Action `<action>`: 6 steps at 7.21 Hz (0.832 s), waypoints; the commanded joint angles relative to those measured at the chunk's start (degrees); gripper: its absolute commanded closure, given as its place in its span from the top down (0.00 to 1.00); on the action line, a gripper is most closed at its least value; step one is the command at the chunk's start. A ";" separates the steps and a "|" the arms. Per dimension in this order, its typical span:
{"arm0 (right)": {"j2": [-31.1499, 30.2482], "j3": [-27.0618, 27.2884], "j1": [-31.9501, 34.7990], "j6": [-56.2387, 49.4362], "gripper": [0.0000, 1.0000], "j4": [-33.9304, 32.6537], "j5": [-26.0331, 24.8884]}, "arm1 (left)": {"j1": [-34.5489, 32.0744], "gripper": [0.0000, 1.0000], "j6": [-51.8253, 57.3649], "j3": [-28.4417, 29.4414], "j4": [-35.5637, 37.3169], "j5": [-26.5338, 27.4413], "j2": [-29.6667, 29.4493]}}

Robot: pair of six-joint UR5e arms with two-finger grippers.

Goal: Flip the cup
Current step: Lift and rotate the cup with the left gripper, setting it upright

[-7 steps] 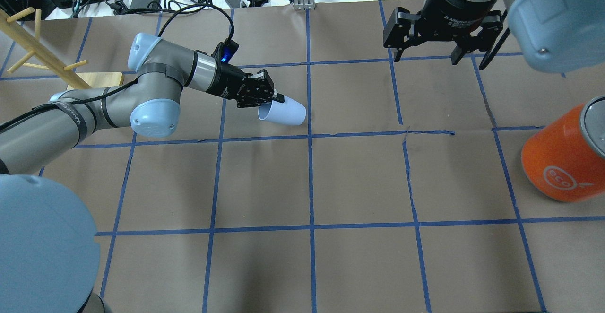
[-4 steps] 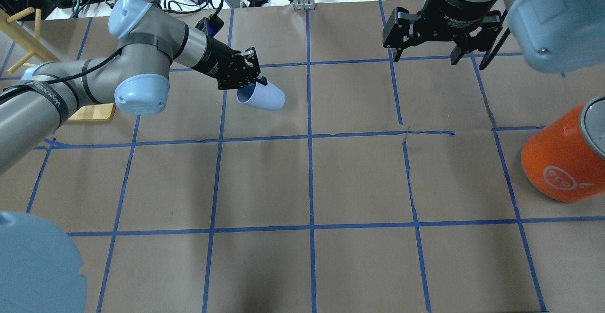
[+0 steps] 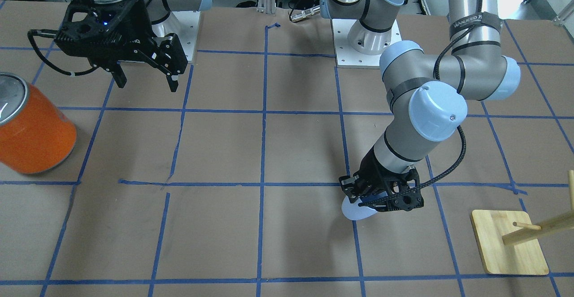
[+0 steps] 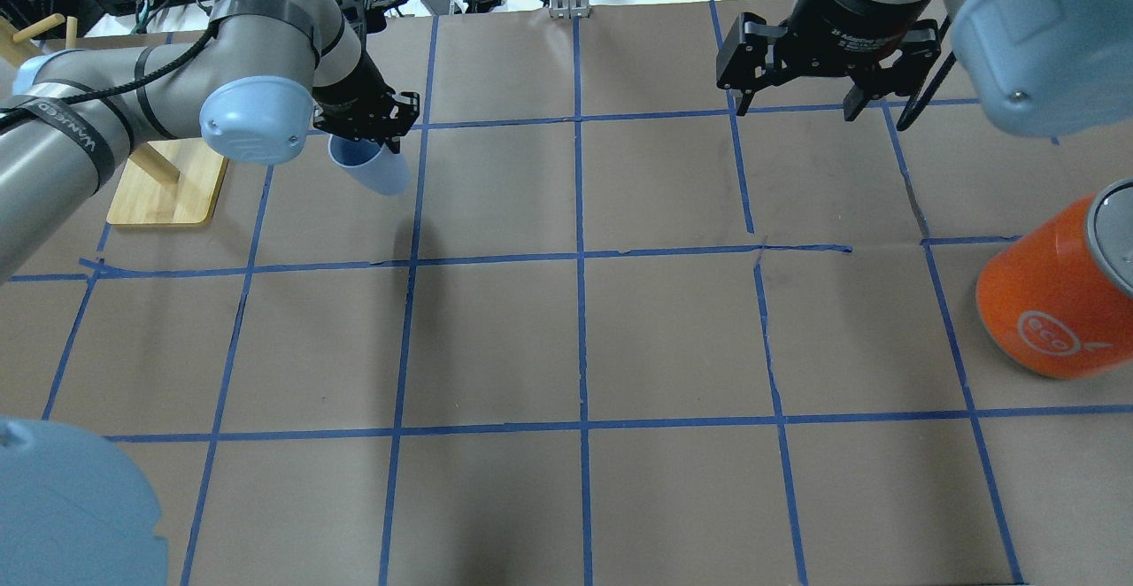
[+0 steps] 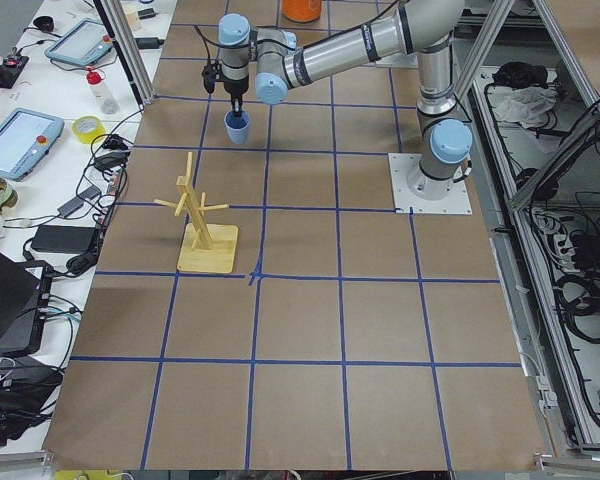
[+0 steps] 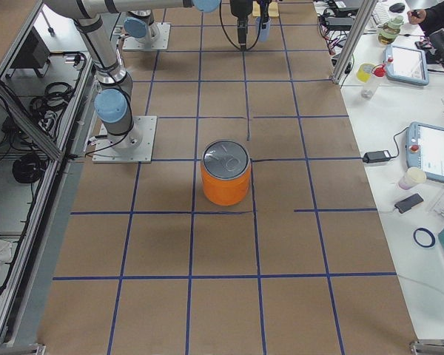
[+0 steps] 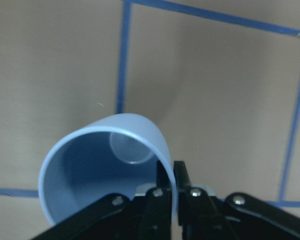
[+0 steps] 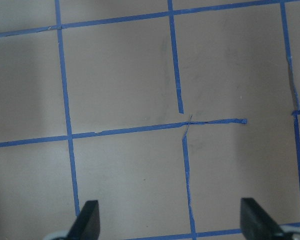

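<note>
Robot lab: teach pendants (image 6: 438,151), gridded table (image 4: 673,338)

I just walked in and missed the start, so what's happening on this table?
The robot's left hand pinches the small lavender-blue cup by its rim. It holds the cup off the table, mouth tilted upward, beside the wooden rack. The right hand hangs open and empty above the table. The orange can stands upright, apart from both hands.
</note>
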 commanded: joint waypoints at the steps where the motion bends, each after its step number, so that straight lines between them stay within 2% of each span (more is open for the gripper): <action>1: 0.09 0.00 0.09 0.00 1.00 0.00 0.09 | 0.57 0.00 8.29 3.54 -0.10 4.12 -3.15; 3: 0.09 0.00 0.00 0.00 1.00 0.00 0.00 | 2.07 0.00 8.21 5.04 0.52 4.12 -7.19; 6: 0.09 0.09 0.09 0.00 1.00 0.00 0.00 | 2.77 0.00 8.83 4.53 0.61 4.03 -7.73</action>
